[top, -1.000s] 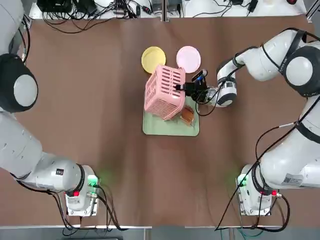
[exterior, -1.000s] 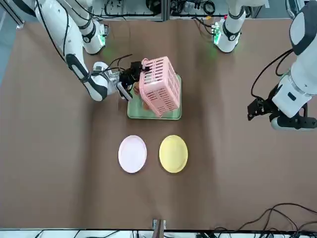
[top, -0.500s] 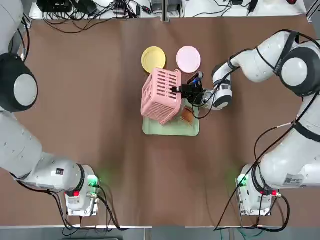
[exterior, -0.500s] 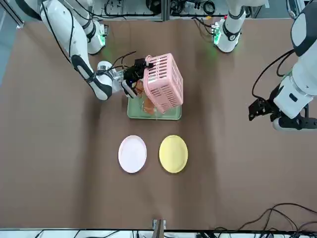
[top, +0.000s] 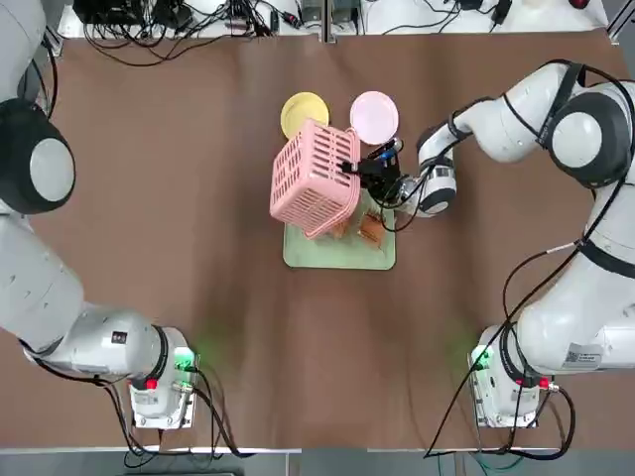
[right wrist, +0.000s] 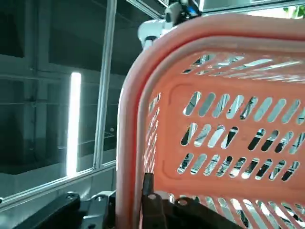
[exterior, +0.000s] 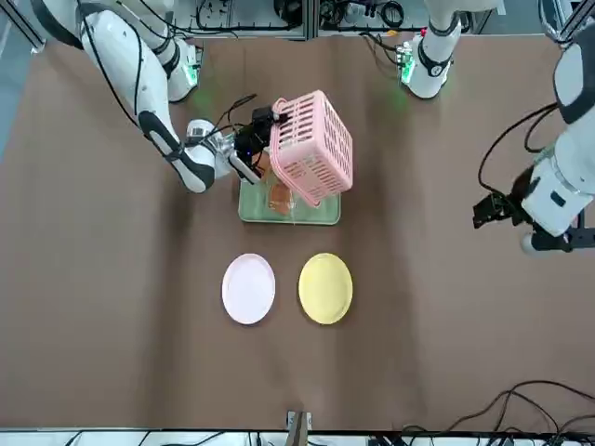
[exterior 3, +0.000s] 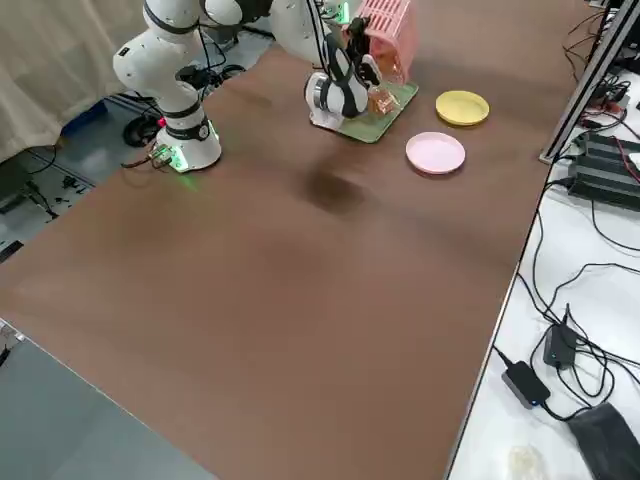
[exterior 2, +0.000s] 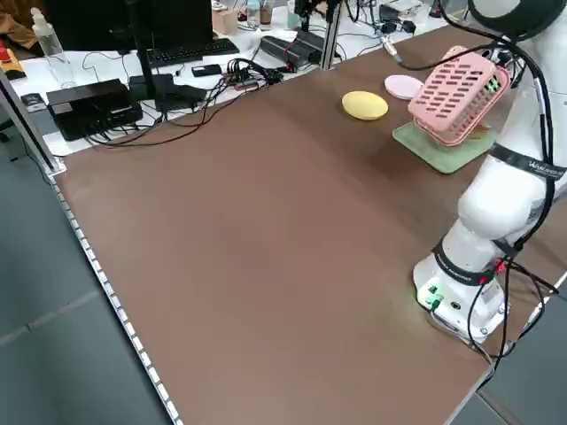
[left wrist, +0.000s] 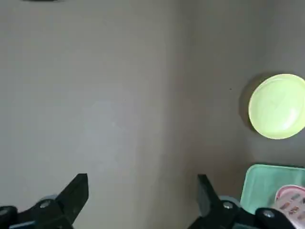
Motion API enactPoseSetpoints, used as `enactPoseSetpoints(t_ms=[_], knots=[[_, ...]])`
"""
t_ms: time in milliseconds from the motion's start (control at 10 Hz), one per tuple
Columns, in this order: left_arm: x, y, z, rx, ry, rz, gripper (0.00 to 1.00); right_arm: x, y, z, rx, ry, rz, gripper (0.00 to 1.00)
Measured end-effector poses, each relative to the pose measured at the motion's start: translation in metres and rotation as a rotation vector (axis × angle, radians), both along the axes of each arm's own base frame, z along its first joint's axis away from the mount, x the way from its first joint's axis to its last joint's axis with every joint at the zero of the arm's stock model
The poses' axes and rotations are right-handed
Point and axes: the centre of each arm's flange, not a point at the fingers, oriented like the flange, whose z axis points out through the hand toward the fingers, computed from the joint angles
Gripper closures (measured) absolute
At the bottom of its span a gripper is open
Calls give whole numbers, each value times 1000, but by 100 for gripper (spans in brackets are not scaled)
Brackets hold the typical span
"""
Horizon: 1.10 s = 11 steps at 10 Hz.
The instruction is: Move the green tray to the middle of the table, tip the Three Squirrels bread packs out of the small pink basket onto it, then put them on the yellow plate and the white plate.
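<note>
While the right hand (top: pixel 354 171) has the small pink basket (top: pixel 316 178) pinched, bread's on the tray

Top view: the basket is tilted over the far left part of the green tray (top: pixel 342 257), and its far side just overlaps the yellow plate (top: pixel 302 111) from up here. At least two bread packs (top: pixel 371 229) show on the tray. The white plate (top: pixel 374 118) is just right of the yellow one, both beyond the tray on the brown bench (top: pixel 218 297).

Front view: basket's up over the tray, right hand at its rim, packs peeking out beside it. The left hand (exterior: pixel 493 209) hangs over the right part of the bench, well apart from all that.

Left side view: basket leaning above the tray, both plates nearby. Can't make out either hand's grip here.

Right side view: one shiny pack is on the tray next to the right arm (exterior 3: pixel 338 92), basket just above.

Left wrist view: left hand's fingers are spread wide with nothing between them. Yellow plate and a tray corner show.

Right wrist view: the hand is closed on the basket's rim, and you can see right into the slatted inside.
</note>
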Motion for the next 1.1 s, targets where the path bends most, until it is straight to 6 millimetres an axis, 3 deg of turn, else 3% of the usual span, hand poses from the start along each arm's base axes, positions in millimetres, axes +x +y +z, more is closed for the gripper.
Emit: enactPoseSetpoints(t_ms=[600, 800, 1100], knots=[[1, -31, -41, 7, 78, -52, 0, -4, 7, 0, 8, -1, 15, 93], [4, -30, -51, 8, 94, -49, 0, -5, 20, 5, 19, -16, 31, 93], [7, -28, -59, 7, 83, -44, 0, 7, 24, 12, 32, -37, 19, 93]])
